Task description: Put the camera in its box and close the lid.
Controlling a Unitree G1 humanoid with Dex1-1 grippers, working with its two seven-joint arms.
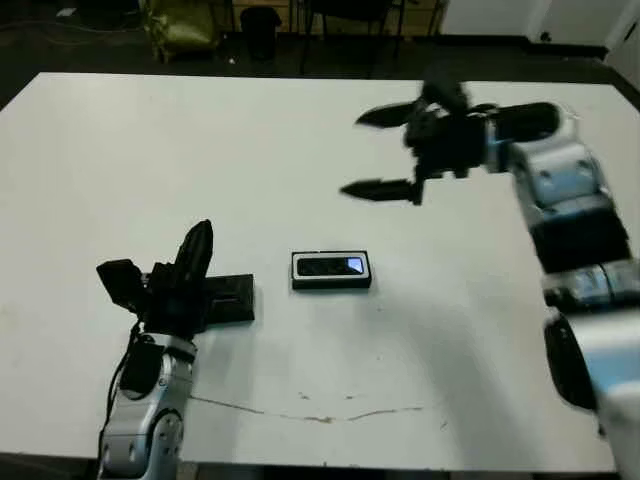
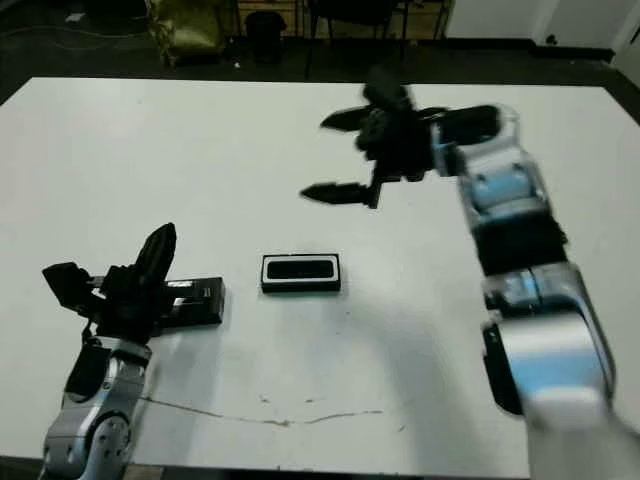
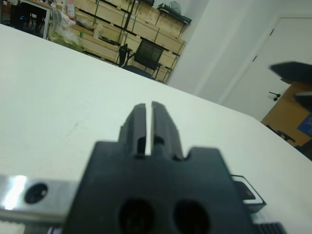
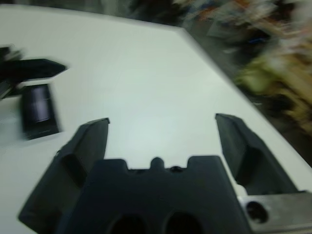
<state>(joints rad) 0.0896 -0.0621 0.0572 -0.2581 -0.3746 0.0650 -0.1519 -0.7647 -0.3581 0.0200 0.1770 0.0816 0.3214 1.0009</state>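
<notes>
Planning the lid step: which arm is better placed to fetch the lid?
Left. The left claw sits near the lid, though shut; the right claw hangs open, far beyond the box.

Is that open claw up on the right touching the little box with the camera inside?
Apart. In the left eye view the right gripper hangs open beyond the box, with bare white table between them.

One white table (image 1: 300, 150); one small shallow black-walled box (image 1: 331, 271), a single slim black bar-shaped camera (image 1: 330, 266) with a glossy bluish face lying in it, well below the raised right claw; one flat black rectangular lid (image 1: 228, 299), below the left claw; two black two-fingered grippers, left (image 1: 192, 252) and right (image 1: 372, 152).
</notes>
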